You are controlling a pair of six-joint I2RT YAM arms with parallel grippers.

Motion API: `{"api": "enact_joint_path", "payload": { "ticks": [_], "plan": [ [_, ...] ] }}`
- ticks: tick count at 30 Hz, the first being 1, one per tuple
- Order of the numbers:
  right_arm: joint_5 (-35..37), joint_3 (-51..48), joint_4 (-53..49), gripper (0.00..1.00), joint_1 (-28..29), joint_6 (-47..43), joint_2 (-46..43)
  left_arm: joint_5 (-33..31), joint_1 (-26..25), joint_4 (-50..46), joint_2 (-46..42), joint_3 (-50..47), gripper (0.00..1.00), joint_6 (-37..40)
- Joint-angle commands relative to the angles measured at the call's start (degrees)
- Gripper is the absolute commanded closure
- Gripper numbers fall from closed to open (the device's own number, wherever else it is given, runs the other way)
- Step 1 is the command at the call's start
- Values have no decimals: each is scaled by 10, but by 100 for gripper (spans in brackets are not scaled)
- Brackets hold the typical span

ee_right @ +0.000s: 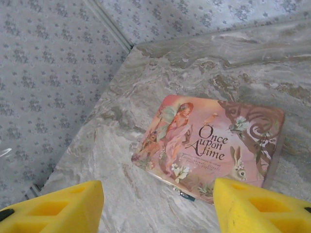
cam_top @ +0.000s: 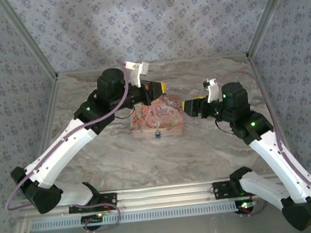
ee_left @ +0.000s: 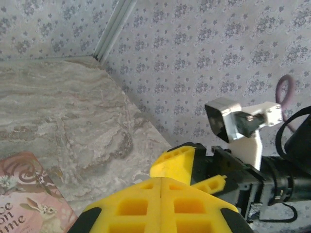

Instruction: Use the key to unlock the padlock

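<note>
Top camera overlooks table; wrist cameras close, share pink box.

A marbled tabletop, swirled in beige and grey, is enclosed on three sides by walls. The back wall and both side walls carry the same pale blue-grey paper, printed with small, evenly spaced floral sprigs. Thin silver metal strips run up the two rear corners. A ribbed metal rail lines the table's near edge. The light is soft and even, slightly brighter across the back wall.
</note>
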Motion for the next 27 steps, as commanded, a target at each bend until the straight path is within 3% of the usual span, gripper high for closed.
{"api": "enact_joint_path", "payload": {
  "ticks": [1, 2, 3, 4, 8, 11, 17, 21, 24, 27],
  "plan": [
    [-92, -10, 108, 34, -41, 81, 6, -3, 10, 39, -7, 26, 100, 25],
    [-122, -13, 123, 30, -53, 91, 14, -4, 12, 40, -5, 30, 100, 25],
    [-139, -16, 137, 19, -63, 101, 22, -4, 12, 39, -1, 35, 100, 25],
    [-148, -19, 147, 0, -70, 103, 29, -2, 12, 39, 2, 39, 100, 26],
    [-187, -31, 212, 0, -92, 157, 52, 3, 14, 59, 5, 32, 100, 20],
    [-229, -58, 325, 0, -100, 231, 68, 8, 15, 86, 2, 16, 100, 11],
    [-252, -87, 487, 12, -83, 324, 87, 14, 14, 147, -2, -19, 100, -18],
    [-243, -112, 590, 25, -64, 364, 88, 29, 15, 170, 3, -27, 100, -45],
    [-236, -106, 614, 37, -43, 357, 87, 43, 14, 190, 5, -32, 100, -65],
    [-226, -104, 639, 41, -26, 352, 88, 52, 11, 202, 7, -33, 100, -80]
  ]
}}
